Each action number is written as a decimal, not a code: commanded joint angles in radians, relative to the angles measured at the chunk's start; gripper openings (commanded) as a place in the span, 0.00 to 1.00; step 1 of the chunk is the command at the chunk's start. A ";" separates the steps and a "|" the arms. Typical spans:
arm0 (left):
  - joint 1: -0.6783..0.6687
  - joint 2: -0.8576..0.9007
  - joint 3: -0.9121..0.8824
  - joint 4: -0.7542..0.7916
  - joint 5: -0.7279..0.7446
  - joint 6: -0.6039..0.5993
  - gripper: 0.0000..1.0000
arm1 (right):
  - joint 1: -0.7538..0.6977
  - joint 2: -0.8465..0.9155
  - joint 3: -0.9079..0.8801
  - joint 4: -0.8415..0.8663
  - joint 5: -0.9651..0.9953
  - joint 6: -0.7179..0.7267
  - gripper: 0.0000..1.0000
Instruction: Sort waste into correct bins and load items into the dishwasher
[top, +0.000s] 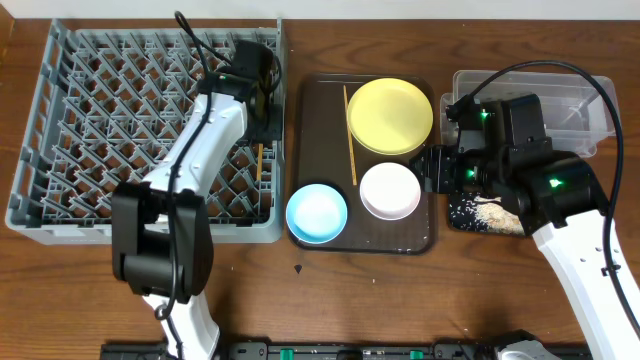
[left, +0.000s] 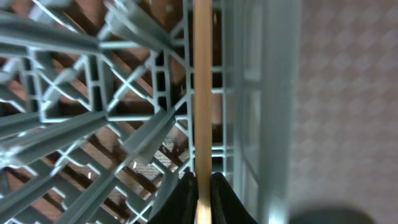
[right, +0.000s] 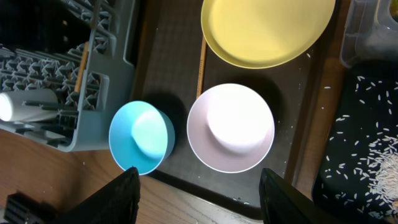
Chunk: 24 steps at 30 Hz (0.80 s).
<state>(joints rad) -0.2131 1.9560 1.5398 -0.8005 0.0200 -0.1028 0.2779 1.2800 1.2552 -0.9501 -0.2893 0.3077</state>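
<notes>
1 chopstick (left: 202, 93) is pinched in the left fingers (left: 202, 186), closed near its middle. It points along the inside of the dish rack (top: 80, 228) right wall, over the grid. So the step in hand is loading chopsticks, and the drop isn't done yet.

Next move, my guess: lower the stick so it lies in a gap between pegs, then open. It's thin and the grid cells are big, so it could slip through to the worktop or jam at an angle.

2nd chopstick (top: 350, 135) is on the brown tray (top: 320, 130), left of the yellow plate (top: 390, 115) and just touching or under its rim; can't tell which.

The white bowl (top: 390, 190) and blue bowl (top: 317, 213) are on the tray too, not yet loaded. A white cup-like thing (right: 25, 106) lies in the rack, only partly in view.

The right fingers (right: 199, 186) are partly open and hold nothing, hovering over the tray's front edge near the white bowl.

Rice (right: 382, 174) sits in the black tray (right: 348, 155). The clear tub (top: 570, 105) is behind it.

Brands/labels: no readable txt anywhere.
</notes>
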 joint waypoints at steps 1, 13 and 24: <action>0.001 -0.012 -0.001 -0.004 -0.009 0.005 0.23 | -0.002 -0.005 0.009 -0.002 -0.008 0.010 0.59; -0.106 -0.159 0.022 0.011 0.163 -0.048 0.35 | -0.002 -0.005 0.009 -0.001 -0.007 0.010 0.59; -0.274 0.031 0.015 0.159 0.145 -0.199 0.36 | -0.002 -0.005 0.009 -0.001 -0.008 0.011 0.60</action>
<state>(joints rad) -0.4675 1.9171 1.5490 -0.6544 0.1619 -0.2111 0.2779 1.2800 1.2552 -0.9501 -0.2893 0.3077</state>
